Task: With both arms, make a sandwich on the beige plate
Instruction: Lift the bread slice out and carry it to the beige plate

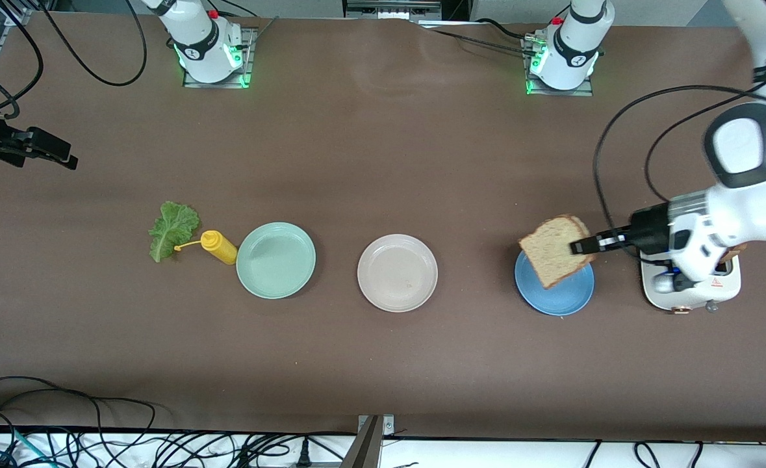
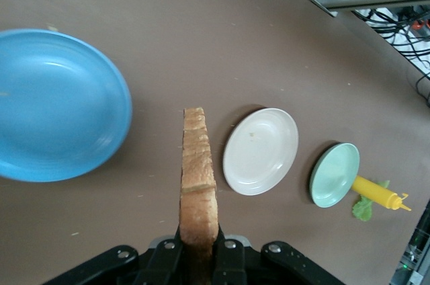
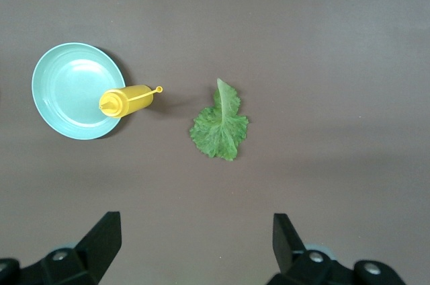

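My left gripper (image 1: 579,247) is shut on a tan bread slice (image 1: 555,250) with a dark crust and holds it in the air over the blue plate (image 1: 561,296). In the left wrist view the slice (image 2: 198,177) stands edge-on between the fingers (image 2: 160,261). The beige plate (image 1: 397,273) is empty at the table's middle and also shows in the left wrist view (image 2: 261,152). The green lettuce leaf (image 1: 173,229) lies on the table toward the right arm's end. My right gripper (image 1: 67,159) is open and empty, up over the table near that end, with the leaf (image 3: 220,126) in its wrist view.
A mint green plate (image 1: 275,260) sits between the beige plate and a yellow squeeze bottle (image 1: 219,247) that lies beside the lettuce. A white toaster (image 1: 691,289) stands under my left arm at its end of the table. Cables hang along the table's near edge.
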You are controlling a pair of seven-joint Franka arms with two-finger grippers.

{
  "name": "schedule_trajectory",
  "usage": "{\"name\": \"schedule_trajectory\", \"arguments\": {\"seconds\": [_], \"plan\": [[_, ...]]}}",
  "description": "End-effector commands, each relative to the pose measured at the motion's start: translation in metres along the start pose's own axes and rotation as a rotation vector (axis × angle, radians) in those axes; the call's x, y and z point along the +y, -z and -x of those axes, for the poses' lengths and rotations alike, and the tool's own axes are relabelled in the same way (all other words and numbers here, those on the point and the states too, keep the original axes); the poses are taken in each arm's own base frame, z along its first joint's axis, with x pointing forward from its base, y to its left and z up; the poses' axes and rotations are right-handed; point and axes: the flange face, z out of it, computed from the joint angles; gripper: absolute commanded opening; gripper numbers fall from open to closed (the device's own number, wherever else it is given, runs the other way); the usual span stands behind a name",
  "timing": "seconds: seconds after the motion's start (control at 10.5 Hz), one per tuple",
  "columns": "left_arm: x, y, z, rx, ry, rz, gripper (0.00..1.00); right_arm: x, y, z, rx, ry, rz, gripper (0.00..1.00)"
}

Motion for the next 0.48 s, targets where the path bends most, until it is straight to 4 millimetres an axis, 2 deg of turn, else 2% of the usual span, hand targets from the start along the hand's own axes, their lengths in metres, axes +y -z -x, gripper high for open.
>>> {"name": "schedule_trajectory", "arguments": {"seconds": [0.0, 0.29, 0.38], "plan": [[0.026, -0.044, 0.004, 0.012, 0.06, 0.071, 0.0, 0.001, 0.004, 0.001, -0.004, 0.002, -0.02, 1.0], [0.06, -0.092, 0.014, 0.003, 0.162, 0.175, 0.0, 0.001, 0.004, 0.001, -0.004, 0.002, -0.02, 1.0], [0.07, -0.113, 0.02, -0.003, 0.171, 0.19, 0.0, 0.001, 0.004, 0.001, -0.004, 0.002, -0.02, 1.0]]}}
